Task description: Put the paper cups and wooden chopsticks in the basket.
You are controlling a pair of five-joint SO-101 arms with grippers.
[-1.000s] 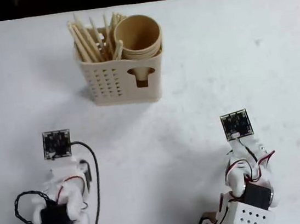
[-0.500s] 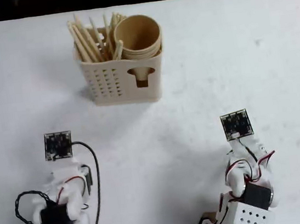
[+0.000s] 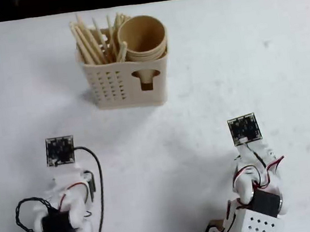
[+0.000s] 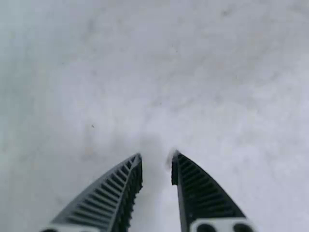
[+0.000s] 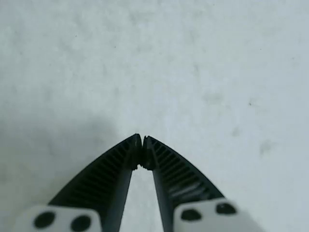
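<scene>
White arms [image 3: 61, 205]; black ribbed fingers [image 4: 116, 198]; black and red cables [image 3: 100, 180].

Both arms sat folded back, well apart from the basket [image 3: 122, 86] on its near side. The left arm [image 3: 60, 220] lay off to the basket's left, and the left gripper [image 4: 155, 162] pointed down with its tips slightly parted. The right arm [image 3: 257, 194] lay off to the basket's right, and the right gripper [image 5: 142, 140] pointed down with its tips pressed together.

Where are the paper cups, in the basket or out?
In. The paper cups stand nested inside the basket, rims up, beside the wooden chopsticks.
</scene>
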